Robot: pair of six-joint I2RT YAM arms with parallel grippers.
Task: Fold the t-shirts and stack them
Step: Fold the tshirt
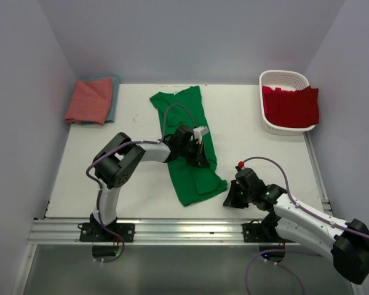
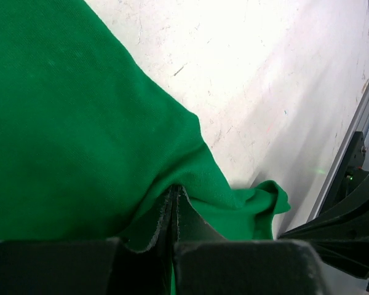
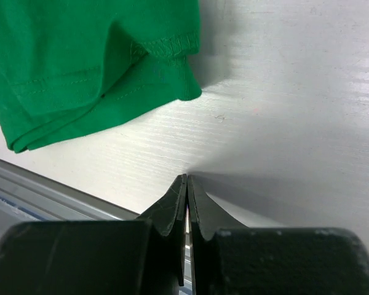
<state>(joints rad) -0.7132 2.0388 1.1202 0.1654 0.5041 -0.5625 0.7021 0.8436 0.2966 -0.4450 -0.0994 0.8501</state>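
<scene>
The bright green t-shirt [image 1: 194, 178] lies as a long folded strip down the middle of the table. My left gripper [image 1: 202, 153] sits at its right edge, shut on a fold of the green cloth [image 2: 80, 123], which bunches up around the fingertips [image 2: 179, 200]. My right gripper [image 1: 229, 200] is shut and empty, its tips [image 3: 186, 178] down on the bare table just right of the shirt's near corner [image 3: 61, 67]. The red t-shirt [image 1: 292, 106] hangs in the basket. The salmon-pink t-shirt [image 1: 89, 99] lies folded on the teal-blue one [image 1: 115, 92] at the far left.
The white lattice basket [image 1: 283, 75] stands at the far right corner. A metal rail [image 1: 172, 228] runs along the near table edge. White walls close in the left, back and right sides. The right arm [image 2: 350, 227] shows dark at the edge of the left wrist view.
</scene>
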